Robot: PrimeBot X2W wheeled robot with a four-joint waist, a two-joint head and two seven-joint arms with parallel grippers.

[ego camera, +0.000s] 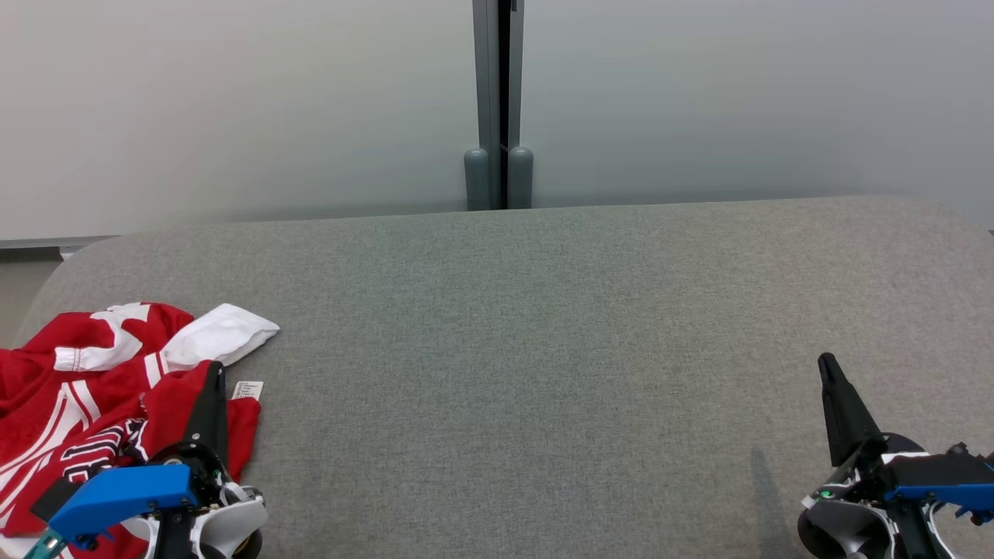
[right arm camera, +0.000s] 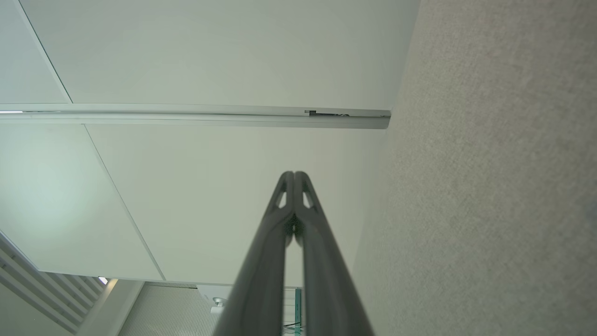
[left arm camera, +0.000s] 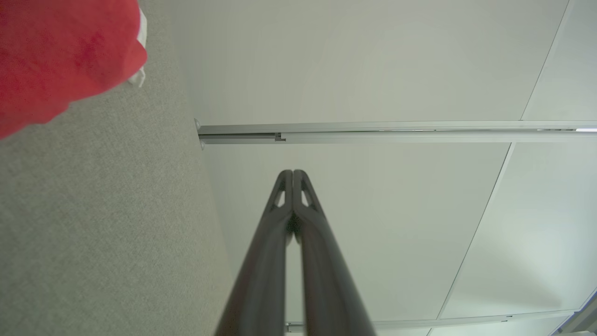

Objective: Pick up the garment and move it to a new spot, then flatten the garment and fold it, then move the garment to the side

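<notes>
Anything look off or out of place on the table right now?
Only the garment: it lies crumpled at the near-left corner of the table, a white sleeve flopped out and its label showing, and runs past the head view's left edge. No spill or damage visible. Left gripper and right gripper are shut, holding nothing.

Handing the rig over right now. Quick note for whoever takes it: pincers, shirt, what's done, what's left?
Left pincer: shut, empty, by the shirt's right edge.
Right pincer: shut, empty, over bare table on the right.
Shirt: red and white, crumpled at the left end of the grey table, partly cut off by the head view's edge.
Done: nothing that shows; the shirt is neither flat nor folded.
Left: grasp it, move it, flatten, fold, set aside.
</notes>
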